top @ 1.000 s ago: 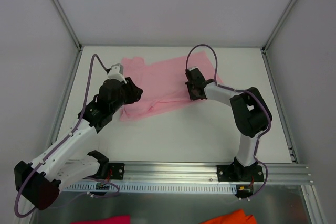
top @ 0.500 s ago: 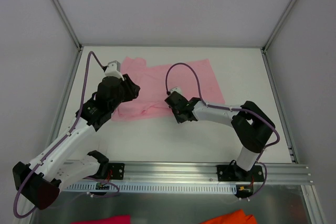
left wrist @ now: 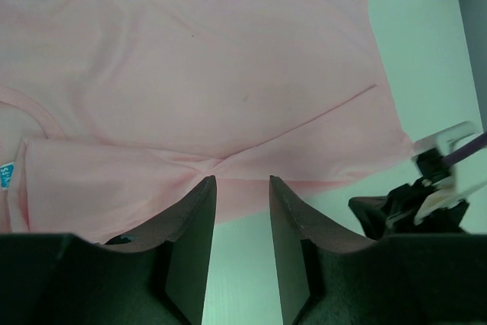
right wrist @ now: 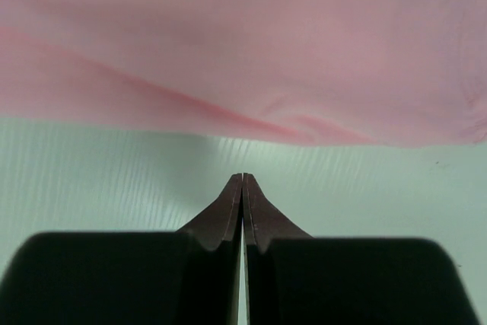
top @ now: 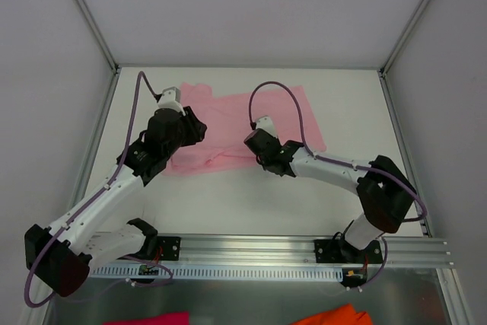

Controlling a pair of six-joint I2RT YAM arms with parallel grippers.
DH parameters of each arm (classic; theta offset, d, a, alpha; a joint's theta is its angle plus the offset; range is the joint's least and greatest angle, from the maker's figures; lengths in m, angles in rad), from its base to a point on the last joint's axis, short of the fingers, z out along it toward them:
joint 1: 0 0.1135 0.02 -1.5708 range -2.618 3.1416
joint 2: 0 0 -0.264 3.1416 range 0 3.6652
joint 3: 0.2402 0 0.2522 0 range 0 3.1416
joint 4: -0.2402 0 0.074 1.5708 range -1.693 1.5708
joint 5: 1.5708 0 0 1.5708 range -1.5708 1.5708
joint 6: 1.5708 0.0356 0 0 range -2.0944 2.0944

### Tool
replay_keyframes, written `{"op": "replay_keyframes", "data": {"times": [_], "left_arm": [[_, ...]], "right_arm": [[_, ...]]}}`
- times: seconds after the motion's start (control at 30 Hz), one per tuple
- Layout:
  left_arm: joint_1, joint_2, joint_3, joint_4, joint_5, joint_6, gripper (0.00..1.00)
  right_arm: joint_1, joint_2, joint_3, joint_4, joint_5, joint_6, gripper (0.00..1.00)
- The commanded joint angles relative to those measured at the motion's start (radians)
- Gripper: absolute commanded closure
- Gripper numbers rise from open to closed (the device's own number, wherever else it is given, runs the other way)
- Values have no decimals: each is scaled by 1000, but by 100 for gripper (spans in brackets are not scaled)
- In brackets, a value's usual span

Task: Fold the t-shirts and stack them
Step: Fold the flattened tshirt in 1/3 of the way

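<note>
A white bench (top: 228,203) fills the middle of the top view, with a faintly ribbed surface in the wrist views. Along its near edge runs a slotted aluminium rail (top: 251,245). Below the rail lies a grey metal surface (top: 251,302); at the bottom edge of the picture a magenta cloth scrap (top: 156,318) shows on the left and an orange cloth scrap (top: 335,316) on the right, well apart, both cut off. A plain pale back wall (top: 243,13) stands behind the bench, framed by two slanting metal struts, the left strut (top: 87,17) and the right strut (top: 415,17).

T-shirt (top: 251,112) on table (top: 228,199); left claw (left wrist: 241,188) above it, right claw (right wrist: 242,180) before it
</note>
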Motion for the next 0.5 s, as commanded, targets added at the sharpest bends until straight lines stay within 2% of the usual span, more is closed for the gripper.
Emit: {"op": "replay_keyframes", "data": {"times": [0.0, 0.03, 0.1, 0.17, 0.23, 0.37, 0.47], "left_arm": [[-9, 90, -21, 86, 28, 42, 65], [-9, 119, -22, 135, 32, 51, 65], [-9, 243, -6, 177, 32, 82, 73], [-4, 408, 59, 180, 17, 82, 83], [8, 507, 111, 206, 60, 74, 100], [51, 721, 226, 217, 104, 73, 100], [85, 803, 313, 182, 106, 82, 100]], "right_arm": [[-98, 16, 78, 92, 41, -80, 99], [-111, 33, 108, 100, 43, -90, 99], [-143, 70, 142, 118, 30, -131, 99], [-169, 122, 176, 156, 17, -188, 99], [-195, 187, 249, 175, -20, -226, 99], [-304, 290, 425, 114, -140, -254, 99], [-359, 361, 537, 68, -200, -271, 99]]}}
